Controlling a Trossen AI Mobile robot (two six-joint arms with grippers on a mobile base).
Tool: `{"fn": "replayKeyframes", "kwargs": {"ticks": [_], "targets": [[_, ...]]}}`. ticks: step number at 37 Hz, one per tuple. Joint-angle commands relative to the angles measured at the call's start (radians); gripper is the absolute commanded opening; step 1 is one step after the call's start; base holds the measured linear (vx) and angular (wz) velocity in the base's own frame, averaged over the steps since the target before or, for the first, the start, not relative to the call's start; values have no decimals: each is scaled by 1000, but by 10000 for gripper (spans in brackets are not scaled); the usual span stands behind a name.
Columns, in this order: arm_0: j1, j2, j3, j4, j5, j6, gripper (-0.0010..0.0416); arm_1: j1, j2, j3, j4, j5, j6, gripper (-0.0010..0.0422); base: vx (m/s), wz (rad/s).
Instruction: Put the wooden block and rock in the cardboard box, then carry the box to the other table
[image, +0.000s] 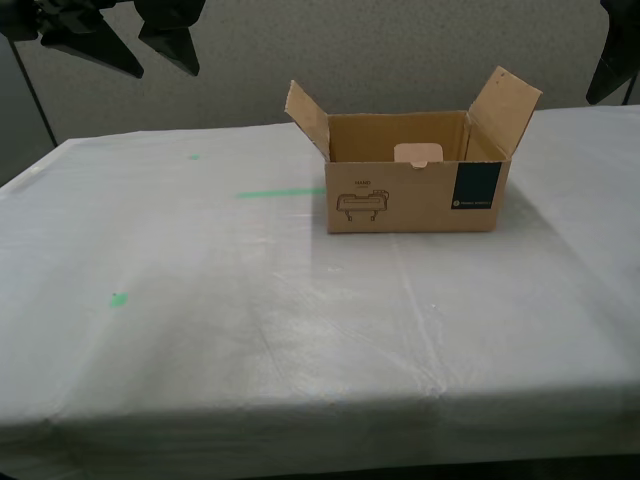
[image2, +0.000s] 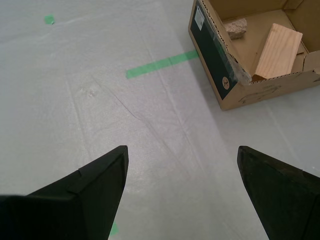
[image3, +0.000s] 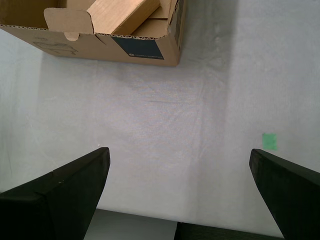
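The cardboard box (image: 410, 195) stands open on the cloth-covered table (image: 300, 330), its green label facing the exterior view. Its front wall hides the contents there. In the second wrist view the box (image2: 225, 75) holds the wooden block (image2: 277, 50), leaning tilted, and the rock (image2: 235, 27) in a corner. The first wrist view shows the box (image3: 100, 42) with the block (image3: 125, 15) inside; the rock is out of that view. My second gripper (image2: 182, 148) and my first gripper (image3: 179, 150) hang open above bare cloth, apart from the box and holding nothing.
A green tape strip (image: 280, 192) (image2: 161, 64) lies beside the box. Small green marks (image: 118, 298) (image2: 49, 19) (image3: 270, 141) dot the cloth. Dark arm parts (image: 90, 35) (image: 615, 50) show at the exterior view's upper corners. The table's near edge (image3: 140, 217) lies under my first gripper.
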Motion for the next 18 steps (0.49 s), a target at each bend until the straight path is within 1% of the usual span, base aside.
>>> {"fn": "replayKeyframes", "kwargs": {"ticks": [1,18], "targets": [[0,0,0,1,1,0,390,0,0,1,0,-4,-1,295,0,0],[0,0,0,0,1,0,389,0,0,1,0,-4,-1,295,0,0]]}}
